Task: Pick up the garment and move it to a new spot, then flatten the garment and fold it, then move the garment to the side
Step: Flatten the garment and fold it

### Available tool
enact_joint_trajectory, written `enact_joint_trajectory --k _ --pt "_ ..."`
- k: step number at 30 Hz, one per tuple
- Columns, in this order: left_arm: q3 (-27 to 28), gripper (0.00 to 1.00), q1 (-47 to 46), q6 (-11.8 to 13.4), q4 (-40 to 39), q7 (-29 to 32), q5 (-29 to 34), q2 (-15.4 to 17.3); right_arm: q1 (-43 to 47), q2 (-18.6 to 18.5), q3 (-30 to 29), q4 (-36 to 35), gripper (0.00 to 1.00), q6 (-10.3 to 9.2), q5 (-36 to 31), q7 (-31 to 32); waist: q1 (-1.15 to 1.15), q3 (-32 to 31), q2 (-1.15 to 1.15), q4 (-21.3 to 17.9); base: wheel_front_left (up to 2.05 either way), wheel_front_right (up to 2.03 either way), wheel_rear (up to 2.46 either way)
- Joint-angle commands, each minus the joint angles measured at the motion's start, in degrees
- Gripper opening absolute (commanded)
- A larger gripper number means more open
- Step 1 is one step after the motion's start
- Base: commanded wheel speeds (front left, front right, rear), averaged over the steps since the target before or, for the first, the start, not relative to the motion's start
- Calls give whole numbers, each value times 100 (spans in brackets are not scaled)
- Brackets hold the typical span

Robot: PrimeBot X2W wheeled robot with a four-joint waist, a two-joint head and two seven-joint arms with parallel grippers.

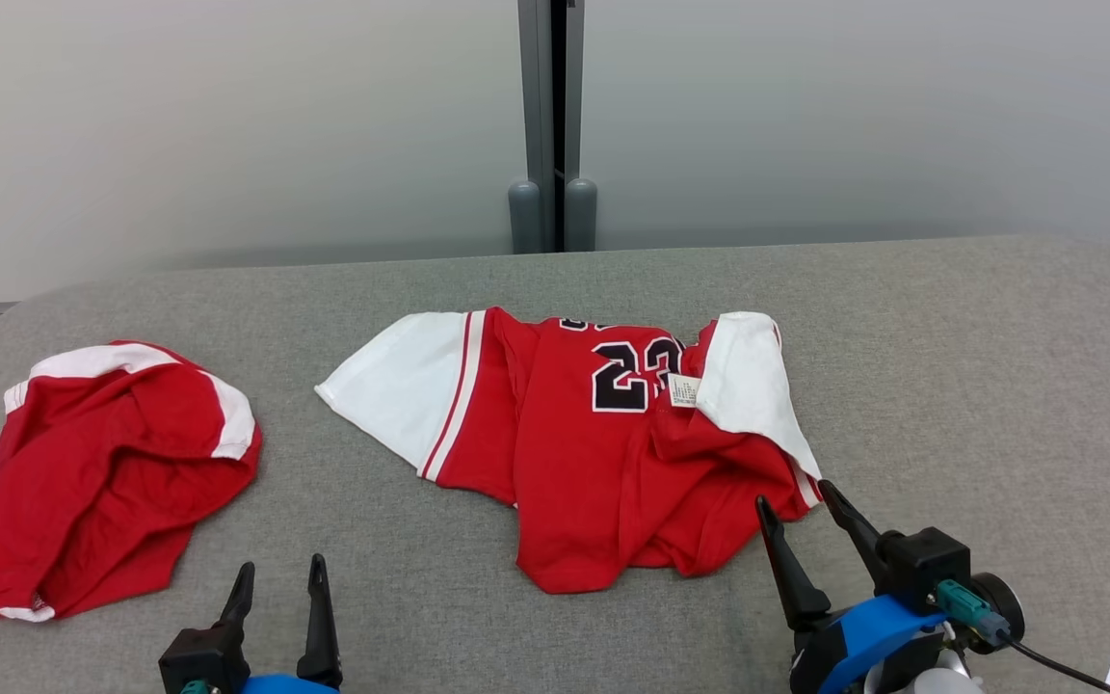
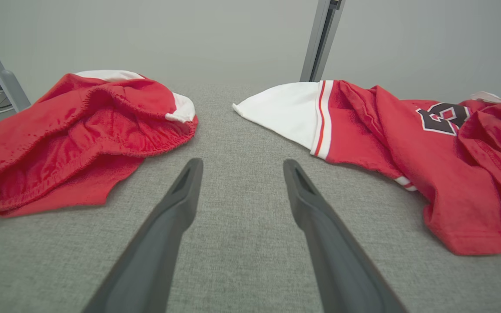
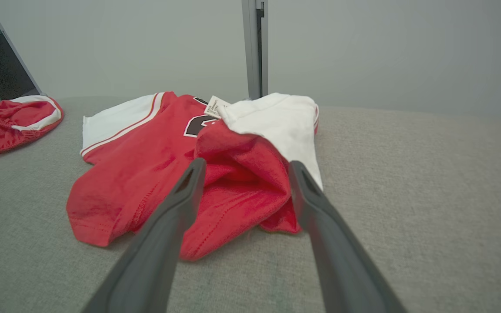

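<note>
Jersey (red, white sleeves, black 23, label flipped out) lies rumpled mid-table, with its right sleeve folded over the body. Right gripper sits at the front edge right of centre, jaws wide apart and empty, tips just at the jersey's front-right hem (contact can't be told), and its wrist view shows the bunched red hem between the fingers. Left gripper sits at the front edge left of centre, also spread wide with nothing held, over bare table between the jersey and the crumpled red shorts by the left edge.
</note>
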Motion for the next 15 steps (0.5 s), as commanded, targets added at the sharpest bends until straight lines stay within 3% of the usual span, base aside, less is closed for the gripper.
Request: enact_joint_trajectory --k 1,6,15 --pt "-18 100 -103 -14 -23 -16 14 0 36 -11 15 9 100 -2 7 -4 0 27 1 21 0 0 0" --pt "-125 100 -140 -55 41 -16 -13 0 -17 -10 279 102 100 -2 103 -5 0 108 1 115 0 0 0" --pt "-257 100 -259 -136 135 -16 13 0 -225 -12 1379 490 100 -2 675 -5 0 336 1 491 0 0 0"
